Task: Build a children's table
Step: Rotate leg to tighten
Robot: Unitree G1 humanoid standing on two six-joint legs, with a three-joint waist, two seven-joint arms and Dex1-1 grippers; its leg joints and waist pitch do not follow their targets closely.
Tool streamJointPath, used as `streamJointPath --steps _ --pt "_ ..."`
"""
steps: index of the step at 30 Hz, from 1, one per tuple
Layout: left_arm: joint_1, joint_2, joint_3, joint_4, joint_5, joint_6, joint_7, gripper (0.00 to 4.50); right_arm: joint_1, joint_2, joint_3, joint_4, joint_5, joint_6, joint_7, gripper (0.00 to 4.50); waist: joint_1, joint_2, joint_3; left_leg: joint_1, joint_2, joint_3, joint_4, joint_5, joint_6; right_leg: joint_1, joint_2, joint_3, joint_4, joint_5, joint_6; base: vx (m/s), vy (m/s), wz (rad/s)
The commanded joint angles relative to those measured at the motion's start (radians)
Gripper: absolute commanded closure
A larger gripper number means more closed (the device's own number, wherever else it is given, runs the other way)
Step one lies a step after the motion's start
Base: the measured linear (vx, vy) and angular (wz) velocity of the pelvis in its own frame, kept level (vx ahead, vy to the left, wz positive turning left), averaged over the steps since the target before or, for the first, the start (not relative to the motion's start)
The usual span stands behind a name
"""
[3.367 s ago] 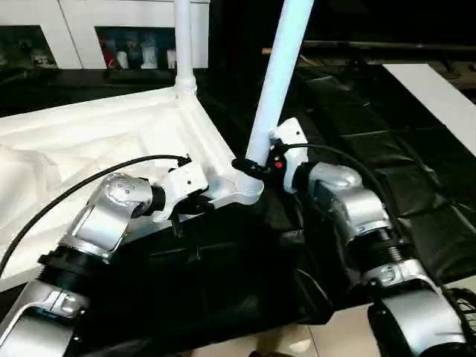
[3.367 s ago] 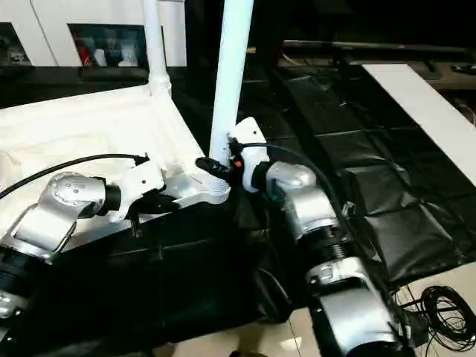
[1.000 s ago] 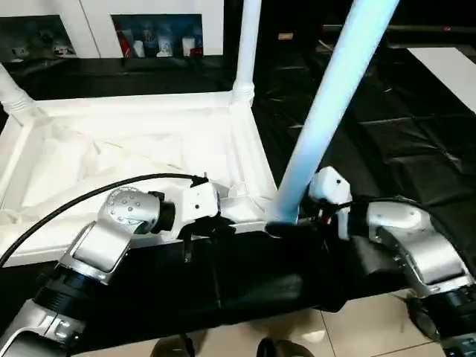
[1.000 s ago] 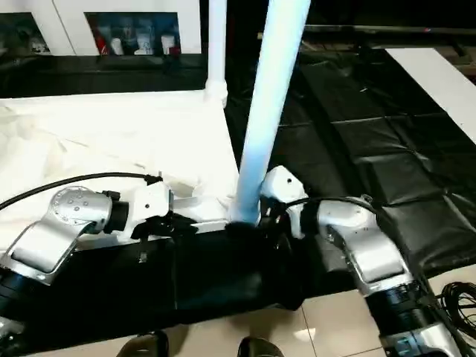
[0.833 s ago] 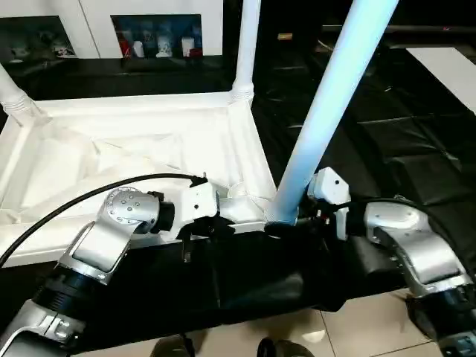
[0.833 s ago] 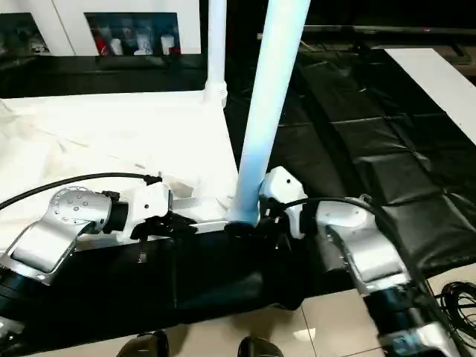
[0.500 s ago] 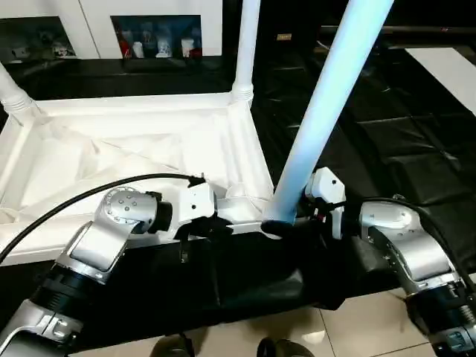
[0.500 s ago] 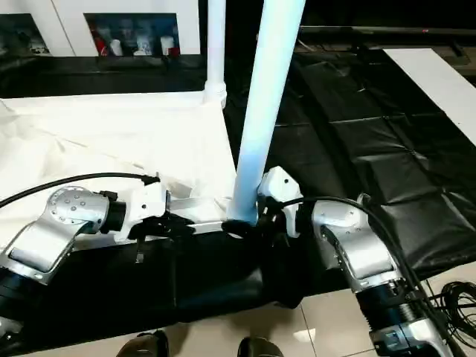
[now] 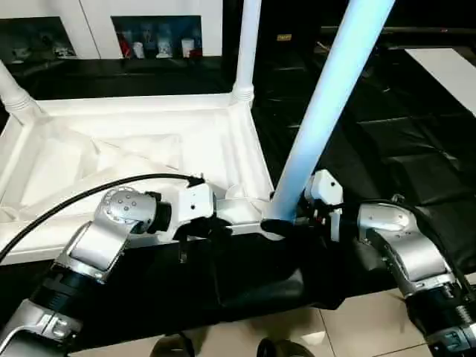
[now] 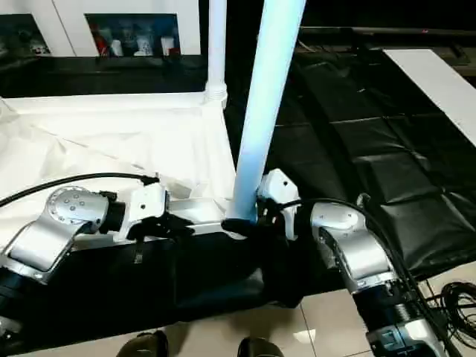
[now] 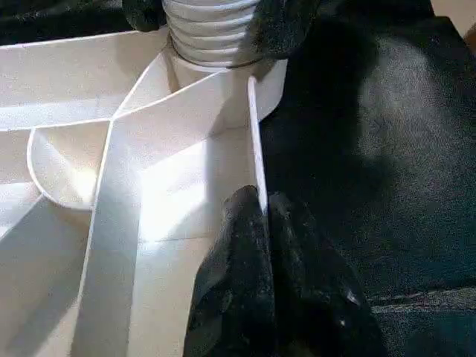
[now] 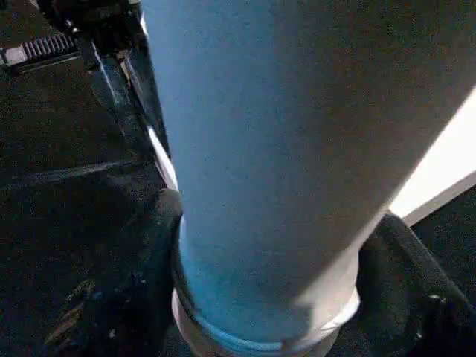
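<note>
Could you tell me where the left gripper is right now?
The left gripper is shut on the tabletop's near rim, just left of the corner socket holding the leg.

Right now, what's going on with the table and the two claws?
The table top lies upside down on the black-covered surface. The left claw is shut on the thin rim wall beside the near corner socket. The right claw has a finger on each side of the base of a leg standing in that socket, leaning slightly. Two other legs stand in the far corners.
</note>
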Motion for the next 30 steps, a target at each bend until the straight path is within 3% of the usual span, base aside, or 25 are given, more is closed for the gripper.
streamJointPath --steps 1,8,13,15,17,18,22,24,30 --pt "-0.004 -0.013 -0.004 -0.019 -0.049 -0.041 -0.027 4.5 0.002 0.006 0.0 0.004 0.012 -0.019 0.009 1.76 0.0 -0.002 -0.068 0.022 0.029 -0.011 -0.048 -0.053 0.112 0.052 -0.068 0.048 -0.055 0.073 -0.27 0.0 0.0 0.0" --pt "-0.003 -0.012 -0.002 -0.001 -0.041 -0.037 -0.02 4.5 0.0 0.047 -0.019 0.035 0.013 0.003 -0.047 1.76 -0.001 0.0 -0.065 0.023 0.029 -0.012 -0.049 -0.055 0.111 0.051 -0.068 0.047 -0.056 0.071 -0.271 0.0 0.0 0.0" --pt "-0.027 -0.037 -0.006 0.061 0.022 0.002 0.076 4.5 -0.011 0.104 -0.038 0.094 -0.017 0.034 -0.176 1.77 -0.008 0.001 -0.059 0.026 0.029 -0.012 -0.055 -0.096 0.079 0.045 -0.068 0.048 -0.066 -0.008 -0.262 0.0 0.0 0.0" --pt "-0.084 -0.123 0.009 0.177 0.057 0.064 0.218 4.5 -0.044 0.226 -0.078 0.211 -0.045 0.063 -0.396 1.77 -0.01 0.004 -0.055 0.031 0.029 -0.012 -0.06 -0.125 0.046 0.039 -0.072 0.049 -0.074 -0.078 -0.255 0.0 0.0 0.0" --pt "-0.096 -0.138 0.009 0.193 0.062 0.076 0.239 4.5 -0.053 0.247 -0.084 0.235 -0.05 0.066 -0.434 1.77 -0.014 0.002 -0.057 0.028 0.027 -0.016 -0.062 -0.141 0.017 0.045 -0.075 0.048 -0.077 -0.126 -0.243 0.0 0.0 0.0" --pt "-0.118 -0.164 0.002 0.219 0.078 0.094 0.274 4.5 -0.078 0.284 -0.091 0.283 -0.061 0.065 -0.5 1.77 -0.018 0.002 -0.054 0.025 0.027 -0.018 -0.065 -0.149 0.012 0.046 -0.076 0.048 -0.079 -0.133 -0.232 0.0 0.0 0.0" --pt "-0.197 -0.248 -0.002 0.314 0.121 0.135 0.406 4.5 -0.166 0.381 -0.11 0.424 -0.089 0.051 -0.678 1.77 -0.025 0.004 -0.046 0.032 0.025 -0.018 -0.07 -0.215 -0.009 0.034 -0.077 0.051 -0.094 -0.239 -0.209 0.0 0.0 0.0" --pt "-0.213 -0.263 -0.005 0.333 0.133 0.147 0.433 4.5 -0.186 0.402 -0.121 0.451 -0.087 0.052 -0.718 1.77 -0.02 0.003 -0.046 0.034 0.026 -0.02 -0.072 -0.235 -0.017 0.036 -0.081 0.052 -0.101 -0.285 -0.182 0.0 0.0 0.0" --pt "-0.264 -0.34 -0.007 0.398 0.17 0.188 0.526 4.5 -0.271 0.487 -0.189 0.582 -0.075 0.053 -0.853 1.77 -0.021 0.001 -0.044 0.033 0.026 -0.022 -0.079 -0.248 -0.018 0.031 -0.076 0.05 -0.101 -0.266 -0.163 0.0 0.0 0.0"
